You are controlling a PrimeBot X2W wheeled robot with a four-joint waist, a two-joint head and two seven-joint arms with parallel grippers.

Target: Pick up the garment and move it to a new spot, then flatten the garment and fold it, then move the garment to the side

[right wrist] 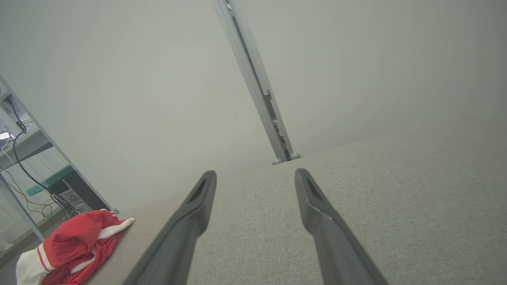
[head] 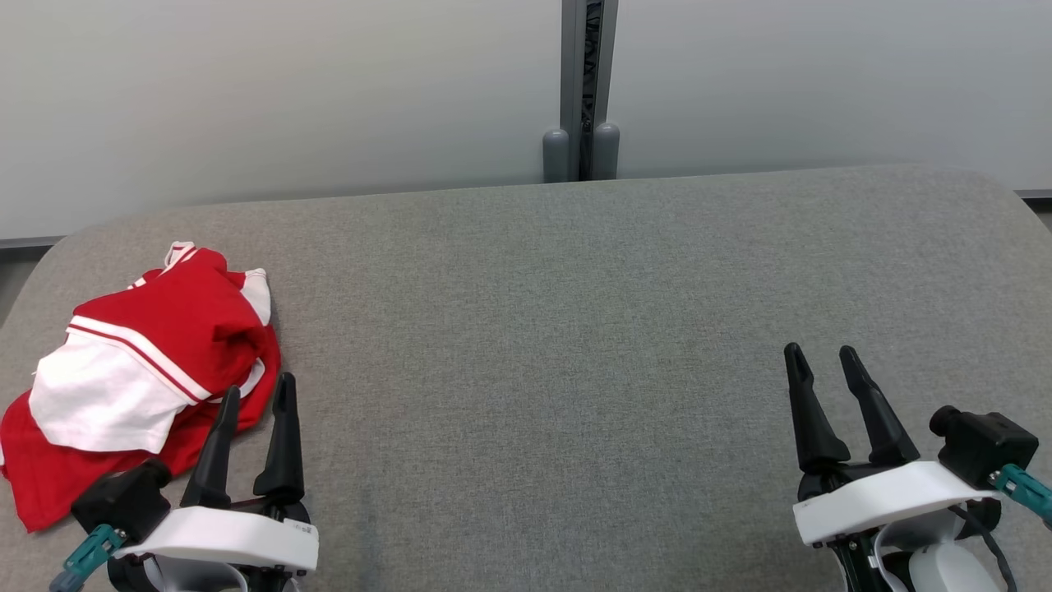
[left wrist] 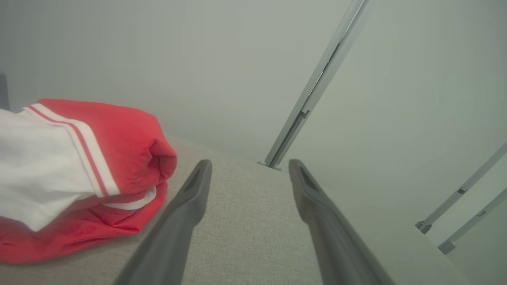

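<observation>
The left end effector [head: 259, 385] is open and empty. Its fingertips are just beside the right edge of the crumpled red-and-white garment [head: 156, 345]; they do not touch the cloth. The garment lies in a heap on the grey desk [head: 534, 329]. The right end effector [head: 820, 351], also open and empty, sits well apart from the garment, far to its right.

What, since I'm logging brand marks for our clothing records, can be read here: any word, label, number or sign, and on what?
None can be read.
Crumpled red and white fabric garment: white panels and stripes, no lettering on the folds that show.
Dark boxy equipment beyond the grey fabric-covered table: too small and blurred to read.
</observation>
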